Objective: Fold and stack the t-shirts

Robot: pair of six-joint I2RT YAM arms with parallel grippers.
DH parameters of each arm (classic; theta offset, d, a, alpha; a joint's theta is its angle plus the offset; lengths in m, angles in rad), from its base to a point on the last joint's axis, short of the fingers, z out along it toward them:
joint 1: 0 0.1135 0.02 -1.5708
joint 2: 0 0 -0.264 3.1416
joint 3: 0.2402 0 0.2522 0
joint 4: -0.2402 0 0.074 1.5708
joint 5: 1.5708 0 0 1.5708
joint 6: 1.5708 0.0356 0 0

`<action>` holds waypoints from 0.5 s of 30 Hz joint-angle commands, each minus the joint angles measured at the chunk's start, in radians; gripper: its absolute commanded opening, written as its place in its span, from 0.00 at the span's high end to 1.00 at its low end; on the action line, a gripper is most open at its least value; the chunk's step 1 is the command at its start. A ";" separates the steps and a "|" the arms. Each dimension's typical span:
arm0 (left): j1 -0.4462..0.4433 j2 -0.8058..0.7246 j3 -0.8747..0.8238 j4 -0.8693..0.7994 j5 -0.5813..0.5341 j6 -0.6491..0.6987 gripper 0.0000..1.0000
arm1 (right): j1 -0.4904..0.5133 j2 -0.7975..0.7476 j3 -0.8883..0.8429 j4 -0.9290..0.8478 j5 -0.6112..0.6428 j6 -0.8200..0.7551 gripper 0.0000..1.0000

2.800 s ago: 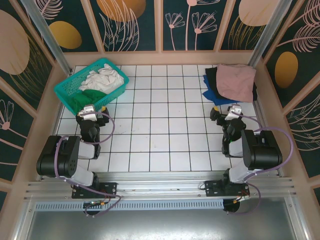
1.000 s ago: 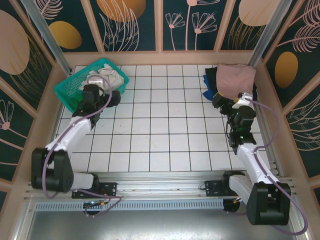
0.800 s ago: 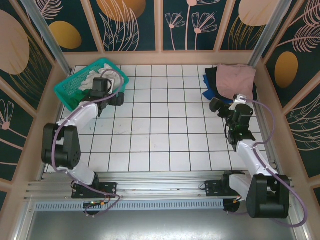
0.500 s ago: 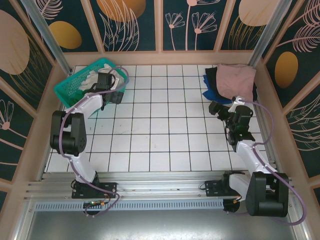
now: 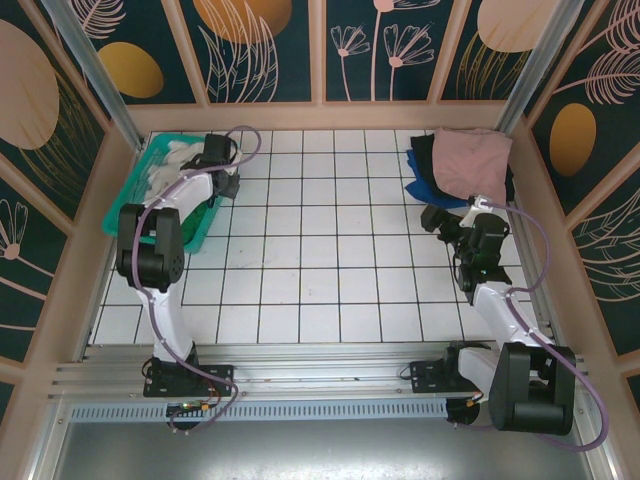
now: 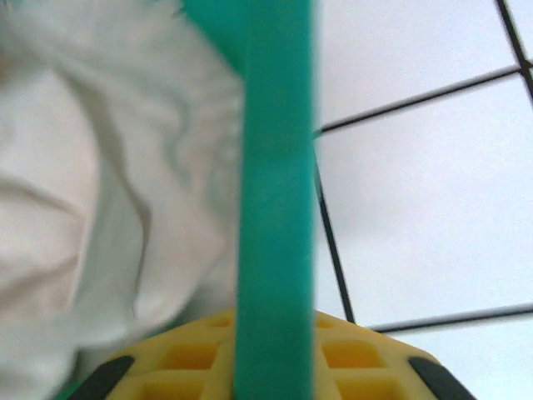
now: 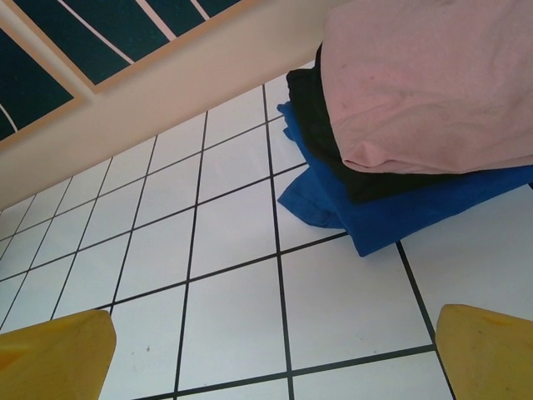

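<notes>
Three folded t-shirts [image 5: 470, 165] (pink over black over blue) sit stacked at the table's [image 5: 320, 260] 1 o'clock. Crumpled white cloth [image 6: 75, 208] waits in the basket [image 6: 275, 125] at 10 o'clock, rim seemingly clamped by the left gripper [image 6: 275, 358]. The right gripper [image 7: 275, 342] gapes near the stack.

Left arm [image 5: 150, 250]: black joints and white links showing, lilac cable trailing alongside.
Right arm [image 5: 500, 310]: wearing the same black, white and lilac.
Fingers [image 7: 54, 354]: showing yellow.
</notes>
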 commanded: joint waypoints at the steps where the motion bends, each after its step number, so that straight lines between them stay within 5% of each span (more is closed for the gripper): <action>1: 0.050 0.073 0.148 -0.067 -0.031 -0.074 0.85 | -0.012 -0.002 -0.014 0.030 -0.008 -0.012 0.01; 15: 0.114 0.235 0.376 -0.035 -0.034 0.047 0.92 | -0.034 0.005 -0.019 0.024 0.030 -0.008 0.01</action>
